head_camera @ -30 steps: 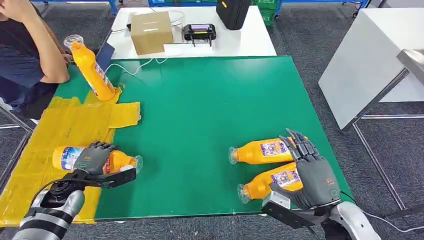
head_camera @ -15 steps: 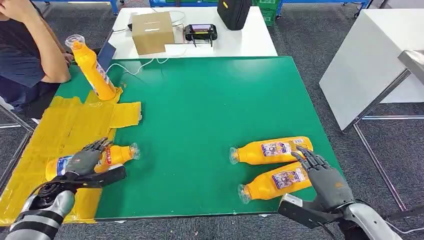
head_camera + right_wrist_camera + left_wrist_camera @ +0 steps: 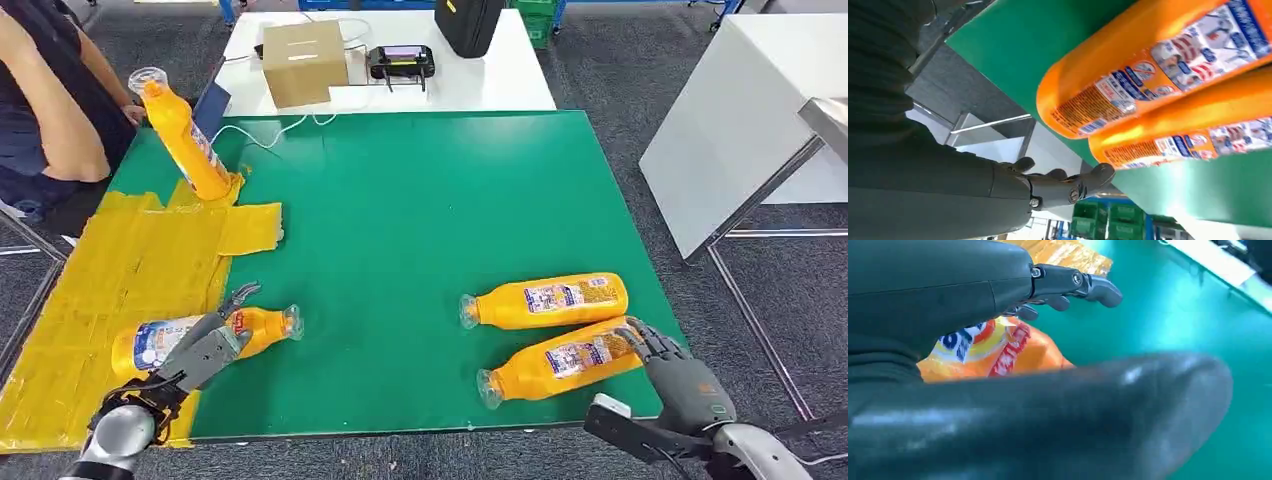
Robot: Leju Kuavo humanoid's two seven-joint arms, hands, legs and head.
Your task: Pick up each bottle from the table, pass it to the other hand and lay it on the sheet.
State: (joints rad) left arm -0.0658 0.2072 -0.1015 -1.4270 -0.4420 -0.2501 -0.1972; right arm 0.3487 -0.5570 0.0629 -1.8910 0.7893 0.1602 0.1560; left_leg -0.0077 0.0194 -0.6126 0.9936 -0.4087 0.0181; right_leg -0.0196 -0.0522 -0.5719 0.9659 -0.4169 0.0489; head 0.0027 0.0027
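1. Lying half on the yellow sheet (image 3: 150, 260), the bottle (image 3: 200, 335) is freed — left hand (image 3: 205, 345) has let go, fingers spread.
2. Right hand (image 3: 680, 375), fingers apart and empty, has dropped back beside two bottles (image 3: 550, 330) on the green table (image 3: 420, 200) — next pick pending.

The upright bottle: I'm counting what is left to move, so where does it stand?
In the head view the upright bottle stands at the table's far left, on the yellow sheet, beside a seated person.
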